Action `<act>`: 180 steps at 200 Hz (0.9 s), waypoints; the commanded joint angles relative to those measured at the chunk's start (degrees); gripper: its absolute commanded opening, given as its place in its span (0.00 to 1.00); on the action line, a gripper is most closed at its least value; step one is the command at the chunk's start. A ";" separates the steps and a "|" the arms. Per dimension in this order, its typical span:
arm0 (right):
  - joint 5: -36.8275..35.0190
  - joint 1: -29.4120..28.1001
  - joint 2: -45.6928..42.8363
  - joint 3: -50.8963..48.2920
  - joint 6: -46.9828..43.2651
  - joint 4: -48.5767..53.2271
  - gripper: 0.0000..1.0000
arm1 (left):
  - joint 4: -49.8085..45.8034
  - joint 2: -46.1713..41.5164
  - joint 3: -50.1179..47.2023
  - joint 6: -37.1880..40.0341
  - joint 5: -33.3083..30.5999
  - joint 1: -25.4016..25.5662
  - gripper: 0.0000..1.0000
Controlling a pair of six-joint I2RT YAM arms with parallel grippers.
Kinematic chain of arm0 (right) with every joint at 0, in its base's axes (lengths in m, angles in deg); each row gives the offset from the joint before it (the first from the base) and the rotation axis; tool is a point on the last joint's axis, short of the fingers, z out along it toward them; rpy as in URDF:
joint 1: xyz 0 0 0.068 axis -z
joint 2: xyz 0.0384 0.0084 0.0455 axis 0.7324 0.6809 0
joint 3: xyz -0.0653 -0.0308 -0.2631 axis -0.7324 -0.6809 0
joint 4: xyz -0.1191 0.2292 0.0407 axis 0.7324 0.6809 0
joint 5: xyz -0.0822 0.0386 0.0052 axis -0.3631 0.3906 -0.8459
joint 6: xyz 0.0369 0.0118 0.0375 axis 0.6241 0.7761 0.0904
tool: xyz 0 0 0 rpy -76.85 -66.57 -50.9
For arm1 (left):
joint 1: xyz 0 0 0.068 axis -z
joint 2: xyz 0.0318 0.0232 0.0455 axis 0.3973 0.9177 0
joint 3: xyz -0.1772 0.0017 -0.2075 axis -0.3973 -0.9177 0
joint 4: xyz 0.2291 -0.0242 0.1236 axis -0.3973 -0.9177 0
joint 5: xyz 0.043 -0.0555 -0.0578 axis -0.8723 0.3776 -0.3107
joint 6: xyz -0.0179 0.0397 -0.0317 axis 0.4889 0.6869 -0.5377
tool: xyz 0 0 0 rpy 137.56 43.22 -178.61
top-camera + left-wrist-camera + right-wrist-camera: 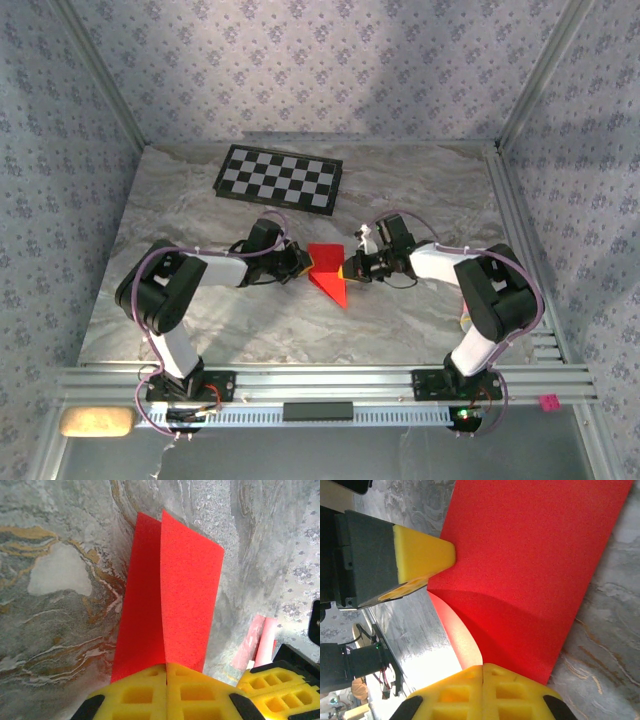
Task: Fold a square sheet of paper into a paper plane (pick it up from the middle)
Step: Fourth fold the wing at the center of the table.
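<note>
Left tool [303, 265] and right tool [346, 268] both clamp the red sheet [327, 276]; it's folded.

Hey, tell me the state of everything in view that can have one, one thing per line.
paper: bent into a fold, pinched at opposite sides by both claws.
left claw: shut on the paper.
right claw: shut on the paper.
checkerboard: lying flat, apart from both claws.

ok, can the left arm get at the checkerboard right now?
Probably not cleanly: the way to the checkerboard looks open, but the left gripper is shut on the red paper, which the right gripper also pinches.
</note>
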 commanded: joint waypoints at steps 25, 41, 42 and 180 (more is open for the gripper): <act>-10.85 0.28 -6.64 0.36 -4.33 10.22 0.25 | 1.26 -3.64 0.07 -3.34 -5.13 2.86 0.06; -18.75 0.46 -11.46 -0.28 -5.56 13.02 0.33 | 0.30 -4.72 0.16 -4.87 -8.64 4.98 0.05; -19.12 0.44 -11.82 -0.31 -5.60 13.19 0.33 | 0.22 -4.76 0.12 -5.02 -8.89 5.12 0.05; -59.10 -27.92 -24.80 -16.78 -22.31 -8.31 0.40 | 1.15 -7.04 -1.30 -13.24 -18.85 9.77 0.06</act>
